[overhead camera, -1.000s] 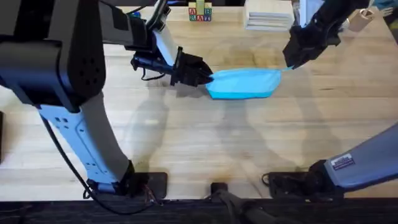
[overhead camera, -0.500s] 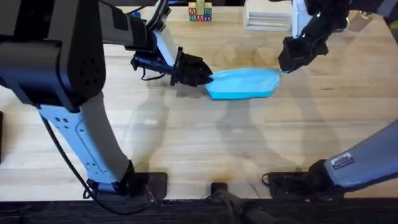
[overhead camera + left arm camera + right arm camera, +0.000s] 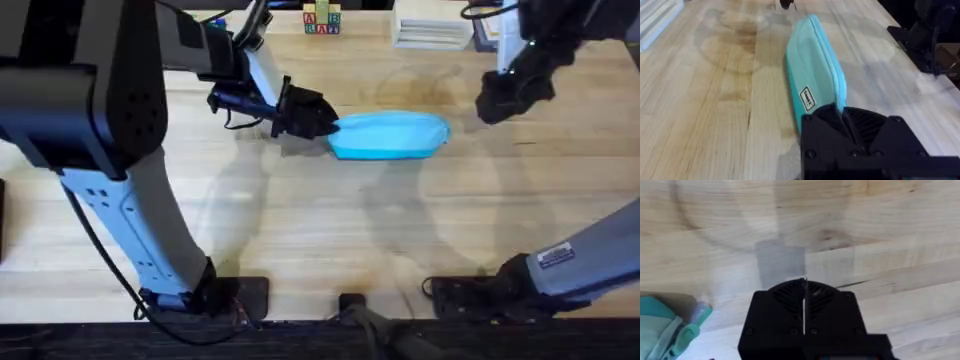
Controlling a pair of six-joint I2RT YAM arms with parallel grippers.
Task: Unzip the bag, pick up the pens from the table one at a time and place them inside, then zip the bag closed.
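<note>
The light blue bag [image 3: 388,135] lies lengthwise across the middle of the table [image 3: 320,230], and its zipper line looks closed. My left gripper [image 3: 330,122] is shut on the bag's left end; in the left wrist view the bag [image 3: 815,75] stretches away from the clamped fingertips [image 3: 842,119]. My right gripper [image 3: 498,102] hovers to the right of the bag's right end, apart from it and shut on nothing. The right wrist view shows that end of the bag [image 3: 660,325] with its teal zipper pull [image 3: 689,332] beside my closed right gripper [image 3: 804,307]. The pens are out of view.
Toy letter blocks [image 3: 322,20] and a stack of white sheets [image 3: 432,26] sit at the table's far edge. The right arm's base [image 3: 930,35] stands at the table's near edge, where both arms are mounted.
My right gripper has left the bag's right end, releasing the zipper pull, and has moved right and down. The left gripper and the bag have stayed put.
</note>
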